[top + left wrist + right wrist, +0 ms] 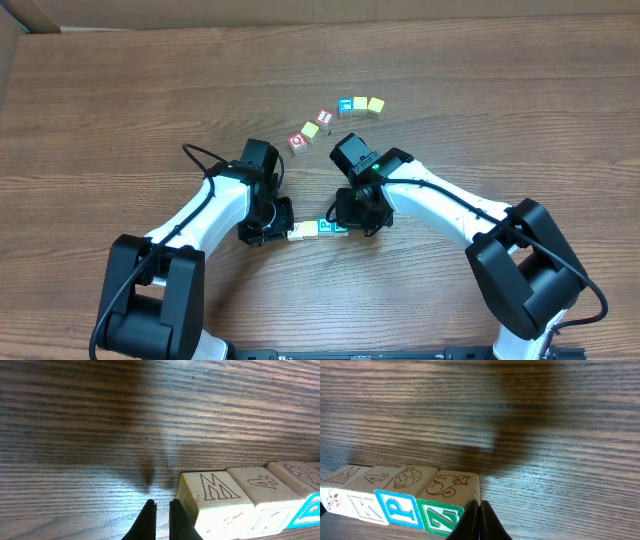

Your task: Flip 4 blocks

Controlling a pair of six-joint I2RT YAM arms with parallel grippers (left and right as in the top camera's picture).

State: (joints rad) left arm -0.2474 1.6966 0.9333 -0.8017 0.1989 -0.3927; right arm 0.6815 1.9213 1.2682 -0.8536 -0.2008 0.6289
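The wooden table [120, 90] fills the frame. The left arm [200, 215] and right arm [440, 205] reach in from the bottom corners toward lower centre. The left gripper [162, 519] is closed and empty, just left of the M-topped block [212, 491]. The right gripper [479, 521] is also closed and empty, just beside the green Z block [439, 521]. The four blocks [318, 229] lie in a touching row between the grippers. The loose cubes [346, 105] curve across upper centre.

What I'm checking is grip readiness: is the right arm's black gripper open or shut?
Shut. The right gripper shows fingers pressed together, gripping nothing, beside the green-faced wooden Z block.
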